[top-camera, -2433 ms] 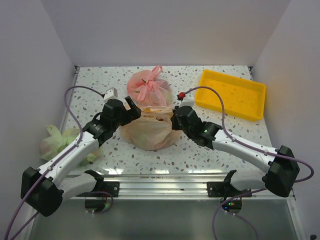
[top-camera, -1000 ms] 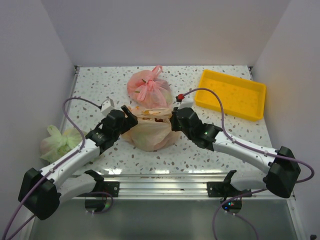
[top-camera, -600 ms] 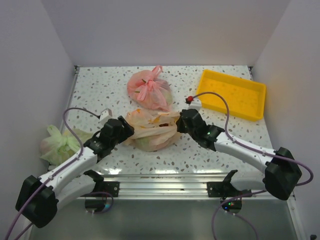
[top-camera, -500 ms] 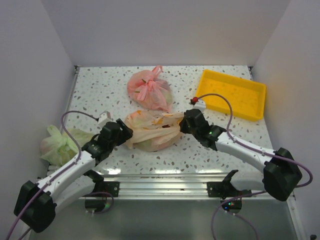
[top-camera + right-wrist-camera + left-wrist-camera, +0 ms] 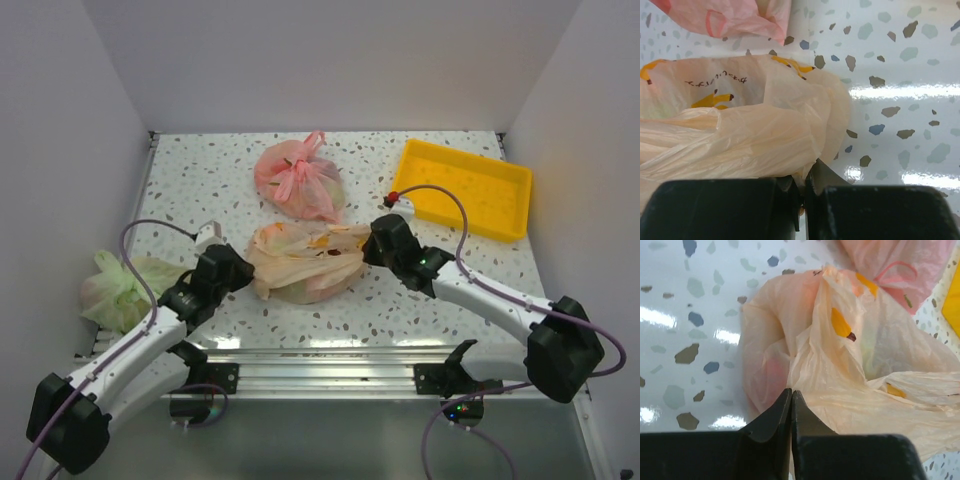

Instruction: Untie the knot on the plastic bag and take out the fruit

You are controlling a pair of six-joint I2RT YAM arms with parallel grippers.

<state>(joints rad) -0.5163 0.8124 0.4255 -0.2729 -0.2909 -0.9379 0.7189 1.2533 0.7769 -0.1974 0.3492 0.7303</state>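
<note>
Two-sided pull, left hand (image 5: pixel 244 272), right hand (image 5: pixel 367 244) — plastic bag (image 5: pixel 300 262) seemingly stretched wider

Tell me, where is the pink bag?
In the top view, the pink bag sits toward the back, just behind the peach-orange bag and to the left of the yellow tray.

We find only one piece of writing: a line of small dark print (image 5: pixel 715 78) on the plastic bag (image 5: pixel 740 140), across its upper left panel in the right wrist view. It stands upside down, too blurred for us to read. Yellow printed marks (image 5: pixel 715 100) sit just below it.
</note>
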